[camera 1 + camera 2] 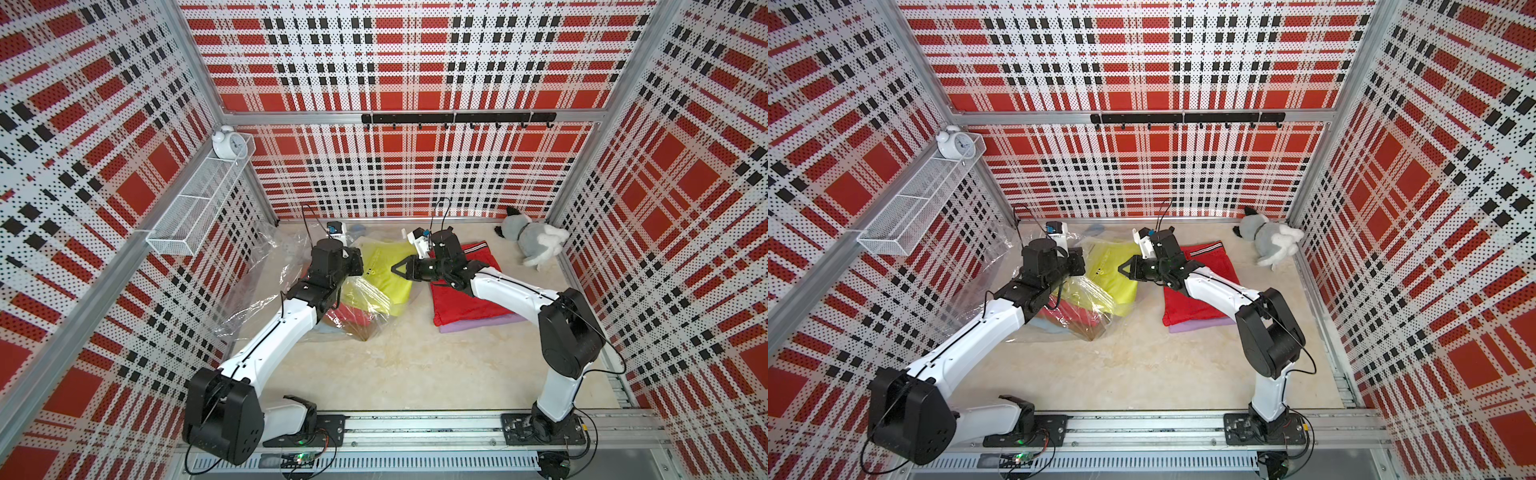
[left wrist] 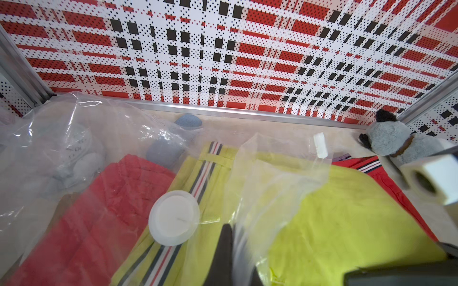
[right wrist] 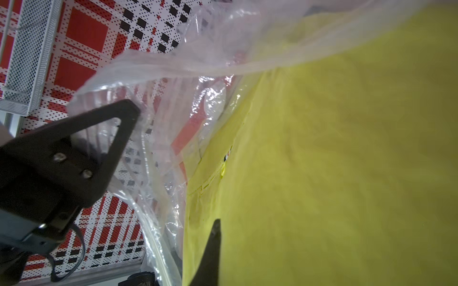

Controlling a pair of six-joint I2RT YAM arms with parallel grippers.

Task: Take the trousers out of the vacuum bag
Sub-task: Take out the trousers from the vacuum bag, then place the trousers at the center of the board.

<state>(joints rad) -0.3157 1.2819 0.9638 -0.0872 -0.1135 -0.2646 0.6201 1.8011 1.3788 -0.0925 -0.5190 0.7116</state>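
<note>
Yellow-green trousers [image 1: 386, 257] half out of vacuum bag [image 1: 257, 282] mouth, long axis front-to-back, waistband at far end. Inside bag: red trousers [image 2: 111, 198]. Left gripper [image 3: 135, 111] clamped on bag film; right gripper [image 1: 395, 269] closed on yellow-green cloth. Beside bag: red pair [image 1: 461, 303] stacked on lilac pair [image 1: 478, 324].

Front floor lying open, back half crowding up

The bare table [image 1: 395, 374] is lying open across the front, between the arm bases. Behind it the vacuum bag [image 1: 257, 286] is billowing up on the left, with the yellow-green trousers [image 1: 384, 257] spilling from its mouth. The left gripper [image 3: 135, 111] and right gripper [image 1: 395, 269] are meeting there, leaving little gap. The red trousers [image 1: 453, 303] on the lilac trousers [image 1: 482, 326] are taking the right side, and a plush toy [image 1: 534, 241] is sitting in the back right corner.
</note>
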